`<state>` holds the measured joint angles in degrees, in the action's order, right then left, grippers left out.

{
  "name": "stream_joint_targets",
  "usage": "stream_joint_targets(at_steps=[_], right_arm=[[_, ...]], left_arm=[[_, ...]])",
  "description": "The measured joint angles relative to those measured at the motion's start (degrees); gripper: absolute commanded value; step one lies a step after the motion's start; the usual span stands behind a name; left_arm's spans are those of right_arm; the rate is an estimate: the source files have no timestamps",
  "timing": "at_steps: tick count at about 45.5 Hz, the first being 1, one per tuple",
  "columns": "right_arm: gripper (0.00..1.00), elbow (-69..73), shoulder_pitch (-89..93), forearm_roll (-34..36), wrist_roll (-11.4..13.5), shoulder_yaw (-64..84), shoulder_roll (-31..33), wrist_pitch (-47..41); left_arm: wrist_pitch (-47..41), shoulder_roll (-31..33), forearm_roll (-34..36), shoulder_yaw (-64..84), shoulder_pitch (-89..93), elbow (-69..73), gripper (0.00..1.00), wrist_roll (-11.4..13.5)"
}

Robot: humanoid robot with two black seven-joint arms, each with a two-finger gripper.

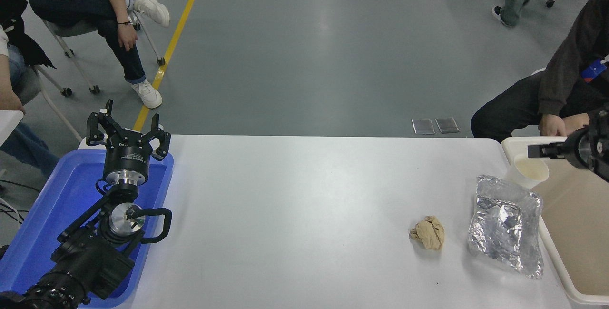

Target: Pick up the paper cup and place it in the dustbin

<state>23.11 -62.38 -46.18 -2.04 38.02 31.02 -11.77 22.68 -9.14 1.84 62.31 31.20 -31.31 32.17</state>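
Head view: right pincer point(535, 149) hovers just above the cup point(527, 171) at the table point(304, 214) edge beside the dustbin point(578, 214); its opening cannot be determined. Left pincer point(127, 130) sits open and empty over the tray point(52, 204).

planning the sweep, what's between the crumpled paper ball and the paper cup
In the head view, the silver foil bag lies between the paper ball and the paper cup, its top corner reaching the cup's base.

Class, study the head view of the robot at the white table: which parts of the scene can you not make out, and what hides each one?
- Right gripper: open or shut unclear; arm cut by the right edge.
- Dustbin: mostly cut off by the right edge.
- Paper cup: base hidden behind the silver foil bag.
- Blue tray: partly covered by the left arm.
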Motion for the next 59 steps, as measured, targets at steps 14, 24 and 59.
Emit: stream_joint_targets(at_steps=[14, 24, 59], right_arm=[[0.99, -2.5, 5.3, 0.3, 0.3, -8.2, -1.2, 2.6], [0.97, -3.4, 8.2, 0.3, 0.4, -12.1, -2.3, 5.1], [0.00, -4.5, 12.7, 0.3, 1.9, -19.4, -3.5, 6.3]], left_arm=[[0.0, 0.0, 0.0, 0.0, 0.0, 0.0, 0.99, 0.0], [0.0, 0.0, 0.0, 0.0, 0.0, 0.0, 0.99, 0.0], [0.0, 0.0, 0.0, 0.1, 0.1, 0.0, 0.99, 0.0]])
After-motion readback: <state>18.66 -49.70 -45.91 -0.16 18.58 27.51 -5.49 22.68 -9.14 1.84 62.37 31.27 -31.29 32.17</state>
